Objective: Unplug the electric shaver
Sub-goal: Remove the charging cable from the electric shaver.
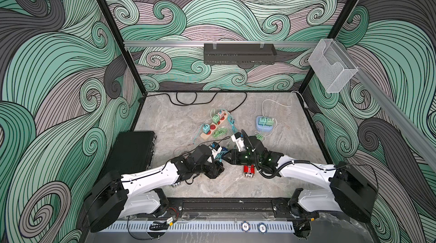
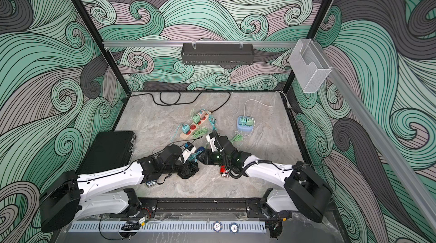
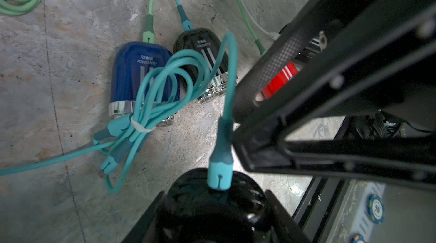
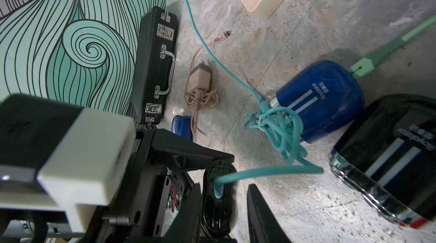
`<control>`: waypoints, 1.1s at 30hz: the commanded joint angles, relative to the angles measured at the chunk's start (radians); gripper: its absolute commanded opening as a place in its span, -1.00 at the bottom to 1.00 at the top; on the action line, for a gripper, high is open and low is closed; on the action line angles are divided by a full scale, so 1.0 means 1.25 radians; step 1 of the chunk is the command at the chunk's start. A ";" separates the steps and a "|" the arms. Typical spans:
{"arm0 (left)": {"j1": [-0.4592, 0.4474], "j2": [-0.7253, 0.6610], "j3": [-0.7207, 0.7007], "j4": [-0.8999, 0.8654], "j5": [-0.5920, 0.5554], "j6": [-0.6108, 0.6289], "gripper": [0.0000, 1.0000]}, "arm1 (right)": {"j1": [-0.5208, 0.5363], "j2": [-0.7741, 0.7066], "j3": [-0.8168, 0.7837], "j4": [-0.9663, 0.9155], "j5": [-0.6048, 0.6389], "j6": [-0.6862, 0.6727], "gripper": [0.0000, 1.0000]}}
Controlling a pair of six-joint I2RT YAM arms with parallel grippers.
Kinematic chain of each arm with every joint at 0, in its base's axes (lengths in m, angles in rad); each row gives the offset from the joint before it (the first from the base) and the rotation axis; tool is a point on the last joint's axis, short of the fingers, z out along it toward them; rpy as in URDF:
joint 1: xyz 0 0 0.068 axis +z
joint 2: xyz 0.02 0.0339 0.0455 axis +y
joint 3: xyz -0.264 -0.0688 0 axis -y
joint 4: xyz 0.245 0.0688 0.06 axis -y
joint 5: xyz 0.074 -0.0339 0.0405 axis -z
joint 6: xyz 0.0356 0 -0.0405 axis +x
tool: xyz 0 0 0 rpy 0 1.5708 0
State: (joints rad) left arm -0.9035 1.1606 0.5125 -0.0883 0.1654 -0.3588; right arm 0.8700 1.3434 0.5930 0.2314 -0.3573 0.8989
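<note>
My left gripper (image 3: 214, 208) is shut on a glossy black electric shaver (image 3: 200, 213), one finger on each side of its body. A teal plug (image 3: 219, 175) sits in the shaver's end, and its teal cable (image 3: 227, 81) loops away to a tied bundle. In the right wrist view my right gripper (image 4: 225, 185) straddles that shaver (image 4: 217, 213) and plug (image 4: 218, 191). Its jaws are open; one finger touches the body and the other stands a gap away. In both top views the grippers meet tip to tip at mid-table, left gripper (image 1: 218, 154) and right gripper (image 1: 227, 157).
A blue shaver (image 3: 141, 74) and another black shaver (image 3: 203, 48) lie side by side, each plugged in. A red shaver (image 1: 249, 171) lies under the right arm. A power strip (image 1: 214, 124), a blue charging hub (image 1: 264, 122), a black case (image 1: 132, 152) and a pink charger (image 4: 199, 81) lie around.
</note>
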 commanded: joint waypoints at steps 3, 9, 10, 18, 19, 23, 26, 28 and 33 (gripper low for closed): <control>0.005 -0.014 0.005 0.037 0.020 0.030 -0.24 | 0.013 0.031 0.024 0.021 -0.010 0.014 -0.41; 0.005 -0.015 0.003 0.048 0.018 0.028 -0.25 | 0.023 0.056 0.038 0.030 -0.015 0.016 -0.49; 0.005 -0.012 0.003 0.053 0.021 0.027 -0.26 | 0.025 0.060 0.039 0.033 -0.014 0.017 -0.50; 0.003 0.014 0.008 0.064 0.032 0.026 -0.28 | 0.031 0.033 0.018 0.032 0.024 0.031 -0.79; 0.003 0.014 0.007 0.060 0.024 0.024 -0.29 | 0.031 0.025 0.018 0.019 0.033 0.027 -0.81; 0.001 0.017 0.008 0.025 0.008 0.031 -0.31 | 0.032 -0.018 0.029 -0.077 0.107 -0.006 -0.84; -0.002 0.014 0.007 -0.003 -0.001 0.038 -0.31 | 0.032 -0.052 0.037 -0.122 0.149 -0.031 -0.86; -0.007 0.006 0.005 -0.014 -0.005 0.039 -0.31 | 0.024 -0.061 0.027 -0.087 0.123 -0.017 -0.87; -0.014 -0.025 -0.020 -0.021 -0.011 0.027 -0.32 | 0.004 -0.045 0.013 0.014 0.024 0.042 -0.87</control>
State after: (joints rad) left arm -0.9192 1.1481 0.5167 -0.0116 0.1829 -0.3229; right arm 0.8989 1.2957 0.6128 0.1581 -0.2962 0.9096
